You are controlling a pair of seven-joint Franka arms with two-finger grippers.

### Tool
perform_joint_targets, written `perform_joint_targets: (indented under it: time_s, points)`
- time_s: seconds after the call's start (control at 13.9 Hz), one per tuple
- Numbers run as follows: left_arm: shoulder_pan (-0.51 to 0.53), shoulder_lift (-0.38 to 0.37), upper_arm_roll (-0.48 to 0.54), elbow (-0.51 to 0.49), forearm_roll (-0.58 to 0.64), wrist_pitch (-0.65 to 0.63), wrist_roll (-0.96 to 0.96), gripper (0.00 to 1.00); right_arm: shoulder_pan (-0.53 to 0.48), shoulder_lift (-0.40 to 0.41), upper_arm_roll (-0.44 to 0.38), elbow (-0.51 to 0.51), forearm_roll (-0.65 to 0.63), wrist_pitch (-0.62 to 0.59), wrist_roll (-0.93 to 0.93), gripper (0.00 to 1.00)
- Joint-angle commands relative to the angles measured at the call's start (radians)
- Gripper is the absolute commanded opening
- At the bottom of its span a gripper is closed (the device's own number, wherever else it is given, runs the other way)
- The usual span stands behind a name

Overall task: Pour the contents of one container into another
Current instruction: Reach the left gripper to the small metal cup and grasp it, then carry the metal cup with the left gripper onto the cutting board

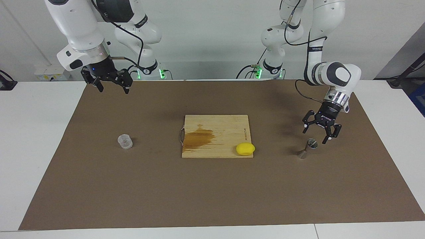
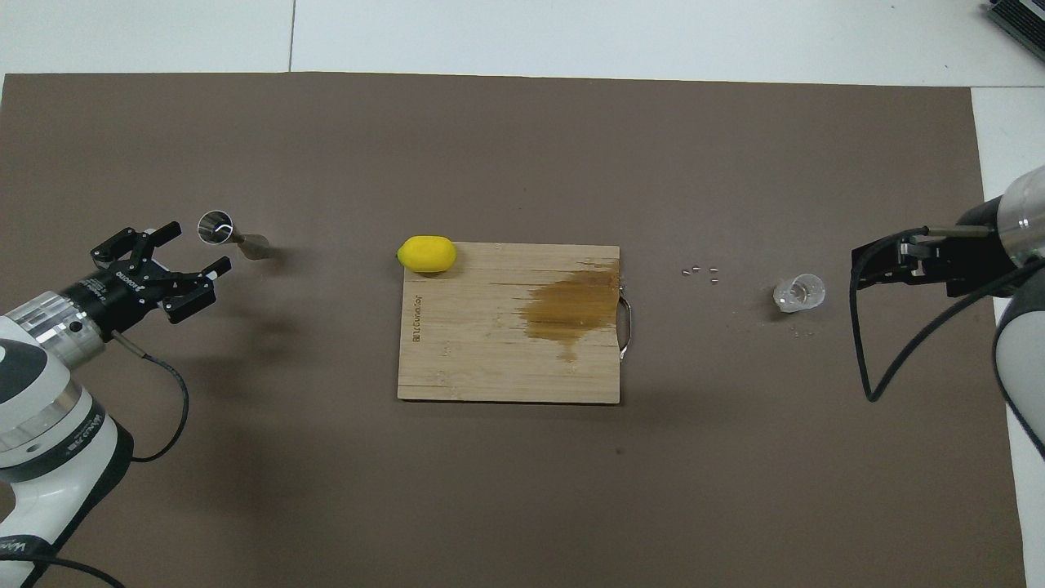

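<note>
The clear cup [image 1: 125, 141] stands on the brown mat toward the right arm's end of the table; it also shows in the overhead view [image 2: 800, 291]. The steel jigger [image 1: 307, 148] stands on the mat toward the left arm's end, and shows in the overhead view [image 2: 233, 235]. My left gripper [image 1: 316, 136] is open and empty, low over the mat right beside the jigger's top, not touching it; it also shows in the overhead view [image 2: 194, 247]. My right gripper [image 1: 113, 89] is open and empty, and waits high over the mat's edge near its base, seen side-on in the overhead view [image 2: 857, 265].
A wooden cutting board [image 1: 229, 126] with a brown stain [image 2: 571, 302] lies mid-table. A yellow lemon [image 1: 245, 149] sits on the board's corner toward the jigger. Several tiny bits [image 2: 700, 272] lie on the mat between the board and the cup.
</note>
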State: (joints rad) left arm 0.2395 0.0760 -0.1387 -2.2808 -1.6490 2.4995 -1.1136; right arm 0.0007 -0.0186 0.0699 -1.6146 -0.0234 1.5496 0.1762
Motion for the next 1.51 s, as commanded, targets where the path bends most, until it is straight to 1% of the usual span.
perform_joint_targets:
  time_s: [0.0, 0.14, 0.22, 0.29, 0.43, 0.5, 0.79, 0.86, 0.93, 1.01, 1.22, 1.44]
  points:
    - [-0.031, 0.036, 0.007, 0.040, -0.083, 0.045, 0.029, 0.91, -0.013, -0.023, 0.008, -0.024, 0.010, -0.005, 0.017, 1.00]
    - [-0.048, 0.056, 0.007, 0.049, -0.181, 0.058, 0.115, 0.89, -0.013, -0.023, 0.007, -0.022, 0.010, -0.005, 0.017, 1.00]
    - [-0.049, 0.062, 0.007, 0.049, -0.210, 0.064, 0.147, 0.88, -0.013, -0.023, 0.008, -0.022, 0.010, -0.005, 0.017, 1.00]
    - [-0.049, 0.064, 0.005, 0.049, -0.222, 0.065, 0.158, 0.87, -0.013, -0.023, 0.008, -0.022, 0.010, -0.005, 0.017, 1.00]
    - [-0.049, 0.064, 0.004, 0.049, -0.238, 0.067, 0.161, 0.82, -0.013, -0.023, 0.008, -0.022, 0.010, -0.005, 0.017, 1.00]
    - [-0.051, 0.064, 0.004, 0.049, -0.238, 0.067, 0.164, 0.81, -0.013, -0.023, 0.008, -0.022, 0.010, -0.005, 0.017, 1.00]
    - [-0.054, 0.064, 0.004, 0.049, -0.245, 0.068, 0.164, 0.73, -0.013, -0.023, 0.008, -0.024, 0.010, -0.005, 0.017, 1.00]
    - [-0.054, 0.064, 0.004, 0.049, -0.245, 0.071, 0.164, 0.64, -0.013, -0.023, 0.008, -0.022, 0.010, -0.005, 0.017, 1.00]
    - [-0.054, 0.065, 0.002, 0.049, -0.245, 0.071, 0.164, 0.23, -0.013, -0.023, 0.008, -0.022, 0.010, -0.005, 0.017, 1.00]
    - [-0.054, 0.064, 0.001, 0.049, -0.247, 0.070, 0.166, 0.00, -0.013, -0.023, 0.008, -0.022, 0.010, -0.005, 0.017, 1.00]
    - [-0.060, 0.061, -0.001, 0.049, -0.247, 0.055, 0.175, 0.00, -0.013, -0.023, 0.008, -0.022, 0.010, -0.005, 0.017, 1.00]
    - [-0.063, 0.048, -0.016, 0.064, -0.235, -0.028, 0.164, 0.00, -0.013, -0.023, 0.008, -0.022, 0.010, -0.005, 0.017, 1.00]
